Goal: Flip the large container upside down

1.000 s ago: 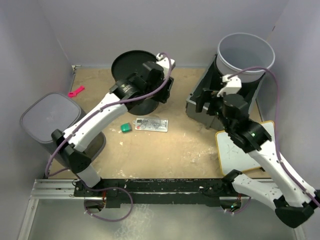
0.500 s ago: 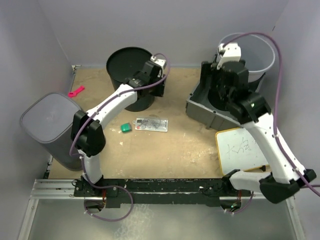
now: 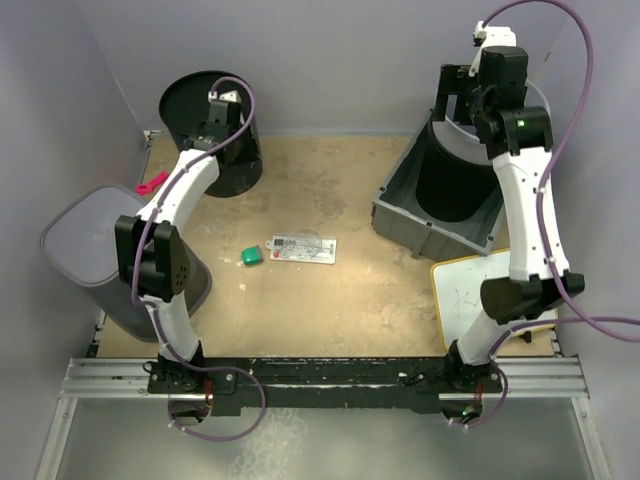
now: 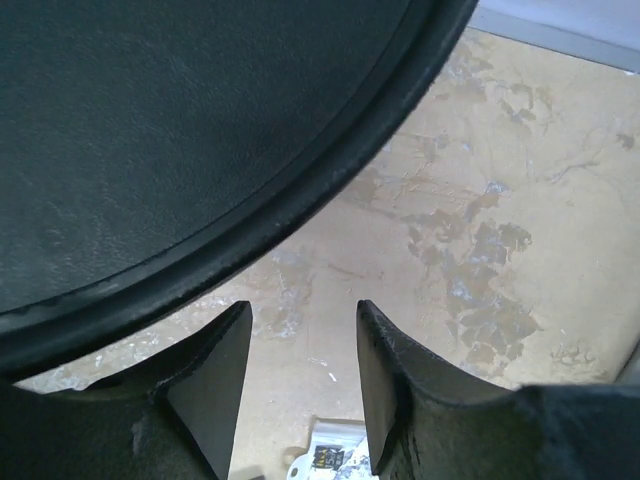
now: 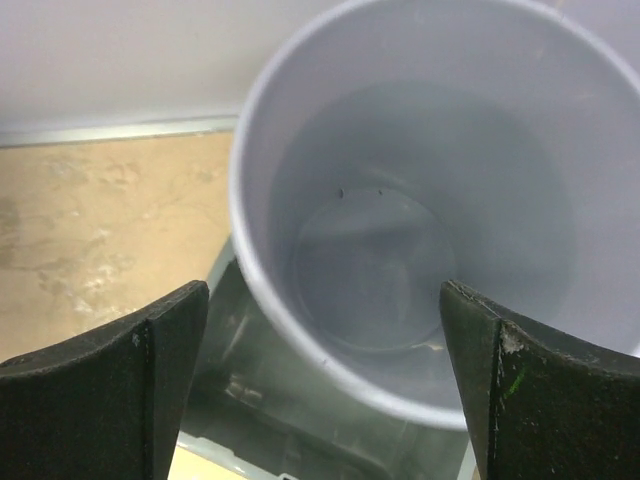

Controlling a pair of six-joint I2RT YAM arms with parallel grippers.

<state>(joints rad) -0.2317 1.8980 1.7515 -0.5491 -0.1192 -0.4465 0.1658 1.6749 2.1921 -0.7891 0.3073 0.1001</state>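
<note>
A black bucket (image 3: 195, 105) stands open side up at the back left corner. In the left wrist view its rim and inside (image 4: 180, 130) fill the upper left. My left gripper (image 3: 222, 125) is at its right rim, open and empty (image 4: 300, 385), with the rim outside the jaws. A grey pail (image 5: 400, 250) stands open side up inside a grey tote (image 3: 400, 215) at the back right. Its shadowed side (image 3: 455, 180) and part of its rim show in the top view. My right gripper (image 3: 465, 95) hangs high above the pail, wide open and empty (image 5: 330, 390).
A grey lidded bin (image 3: 100, 240) stands at the left edge. A pink clip (image 3: 152, 183), a small green object (image 3: 251, 257) and a flat packet (image 3: 304, 248) lie on the table. A whiteboard (image 3: 490, 300) lies at the front right. Walls close the back and sides.
The black bucket and my left gripper have moved from the back middle to the back left corner. My right arm has risen and moved back over the grey pail.
</note>
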